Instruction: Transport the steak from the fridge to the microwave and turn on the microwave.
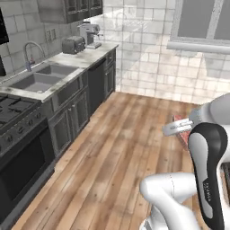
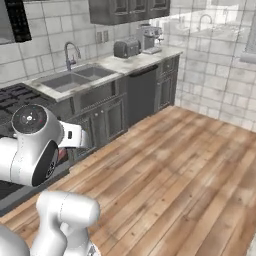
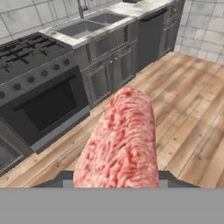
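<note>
1. The gripper (image 1: 179, 128) is clamped on the steak (image 3: 120, 144), fingers closed tight against its sides, carrying it in mid-air above the wooden floor (image 1: 121, 148).
2. From the hand camera the steak juts straight out ahead, a marbled pinkish-red slab seen edge-on, its far end pointing towards the cabinets under the sink.
3. In the left base view, a sliver of that red meat (image 1: 182, 128) shows just beyond the white hand, well out from the counter run.
4. Taking the stove as our landmark: it sits at the near end of the counter, black grates on top, a row of knobs and a dark oven door below.
5. Just past the stove along the counter is the sink (image 1: 38, 78) with its curved tap (image 1: 31, 54).
6. Further along from the stove comes the dark dishwasher panel (image 1: 96, 85), then a toaster (image 1: 73, 45) and a coffee machine (image 1: 90, 33) at the far end of the worktop.
7. Adjoining the stove's wall, high on the tiled far wall, a window (image 1: 202, 24) shows.
8. The steak hangs clear of the stove, touching nothing but the fingers.
</note>
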